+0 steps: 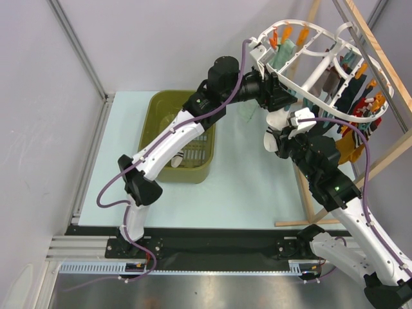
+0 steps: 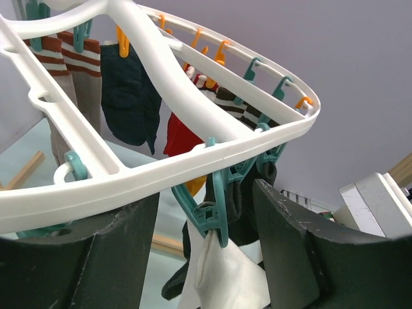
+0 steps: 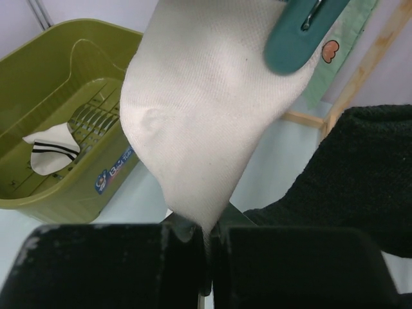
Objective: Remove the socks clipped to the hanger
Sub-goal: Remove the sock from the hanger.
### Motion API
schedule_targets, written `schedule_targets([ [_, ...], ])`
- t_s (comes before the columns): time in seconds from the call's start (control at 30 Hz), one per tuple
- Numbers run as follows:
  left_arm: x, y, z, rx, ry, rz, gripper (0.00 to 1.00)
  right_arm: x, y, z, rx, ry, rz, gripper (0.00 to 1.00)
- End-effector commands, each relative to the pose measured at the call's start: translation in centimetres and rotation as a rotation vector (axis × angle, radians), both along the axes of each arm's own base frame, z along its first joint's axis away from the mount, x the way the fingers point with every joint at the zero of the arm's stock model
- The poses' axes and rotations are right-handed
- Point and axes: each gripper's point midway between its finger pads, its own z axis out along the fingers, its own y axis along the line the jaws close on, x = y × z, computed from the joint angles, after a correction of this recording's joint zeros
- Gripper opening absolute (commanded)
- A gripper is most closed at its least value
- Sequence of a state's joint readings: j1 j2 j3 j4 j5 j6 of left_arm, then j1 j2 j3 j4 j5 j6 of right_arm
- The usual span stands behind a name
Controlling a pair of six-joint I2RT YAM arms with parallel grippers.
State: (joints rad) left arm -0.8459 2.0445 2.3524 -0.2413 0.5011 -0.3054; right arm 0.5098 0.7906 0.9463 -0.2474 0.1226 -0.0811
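Pinched at its lower edge by the right hand (image 3: pixel 207 257), a white sock (image 3: pixel 206 116) is seen hanging from the hanger (image 2: pixel 193 161). The fingers of that hand are pressed together on the fabric, with only the thin fold of cloth between them. The sock's upper end is gripped by a teal peg (image 3: pixel 302 32).

The left hand (image 2: pixel 205 232) is held wide apart just below the hanger's white rim, and nothing is clamped in it. The same peg and the top of the white sock are seen between its two fingers (image 2: pixel 96 257), with a gap on each side. The rim passes across the top of one finger; whether it is touched cannot be told.

From above, the hanger is seen raised at the far right, beside a wooden rack (image 1: pixel 380 58) and well above the counter (image 1: pixel 251 187). Other socks (image 2: pixel 129 90) are clipped along its rim: a dark one, a red one and several striped ones. A black sock (image 3: pixel 360 174) hangs just beside the right hand, and a pale mint sock (image 1: pixel 283 51) is pegged at the hanger's far side.

An olive tub (image 3: pixel 64 38) is set on the counter, to the left of both hands. A striped sock (image 3: pixel 51 145), white with black bands, is lying inside it.
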Motion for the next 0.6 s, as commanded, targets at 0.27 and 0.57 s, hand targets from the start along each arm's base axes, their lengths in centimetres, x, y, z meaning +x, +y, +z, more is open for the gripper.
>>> schedule_targets([
  [0.27, 0.1, -0.5, 1.7, -0.070, -0.042, -0.006, 0.49, -0.1, -0.3, 2.0, 0.034, -0.065, -0.004, 0.00],
  [0.57, -0.4, -0.2, 2.6, -0.084, -0.042, -0.007, 0.00, -0.3, -0.5, 2.0, 0.034, -0.068, -0.011, 0.00],
])
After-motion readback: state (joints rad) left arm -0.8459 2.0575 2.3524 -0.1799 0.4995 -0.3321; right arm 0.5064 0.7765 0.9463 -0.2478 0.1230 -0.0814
